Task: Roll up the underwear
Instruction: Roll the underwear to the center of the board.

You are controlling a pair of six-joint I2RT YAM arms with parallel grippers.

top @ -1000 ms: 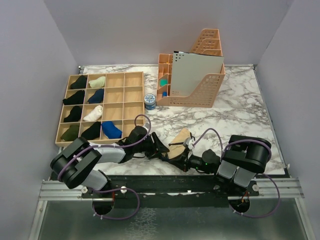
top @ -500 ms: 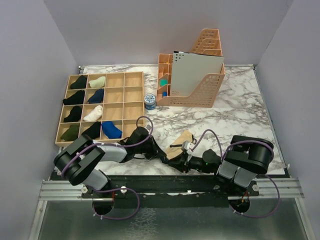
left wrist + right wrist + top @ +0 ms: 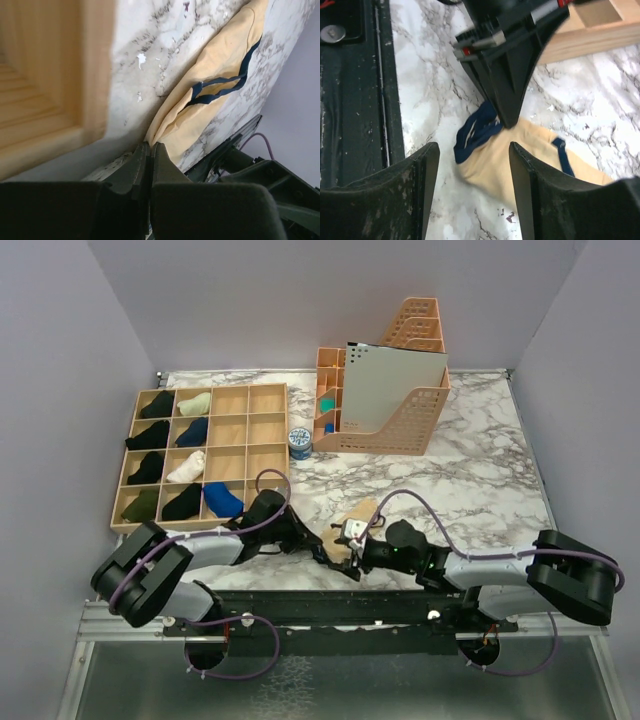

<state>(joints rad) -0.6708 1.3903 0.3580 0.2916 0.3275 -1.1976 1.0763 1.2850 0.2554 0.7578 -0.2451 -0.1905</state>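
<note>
The underwear (image 3: 365, 515) is tan with navy trim and lies flat on the marble near the front edge. In the left wrist view the underwear (image 3: 215, 95) stretches away from my left gripper (image 3: 150, 146), which is shut on the near edge of the fabric. In the top view the left gripper (image 3: 328, 554) sits at the garment's front left corner. My right gripper (image 3: 474, 152) stands open just above the underwear (image 3: 490, 167), its navy waistband (image 3: 472, 132) bunched between the fingers. The left gripper's tip (image 3: 509, 119) presses on that waistband. In the top view the right gripper (image 3: 352, 542) faces the left one.
A wooden divider tray (image 3: 286, 430) with rolled dark, white and blue items stands at the left, its wall close by in the left wrist view (image 3: 50, 75). A blue-lidded jar (image 3: 299, 443) and orange file organisers (image 3: 385, 400) stand behind. The black front rail (image 3: 340, 610) runs right by the garment.
My left gripper has shut on the underwear's edge. My right gripper has opened and let go of the fabric, and the right arm has stretched out leftward.
</note>
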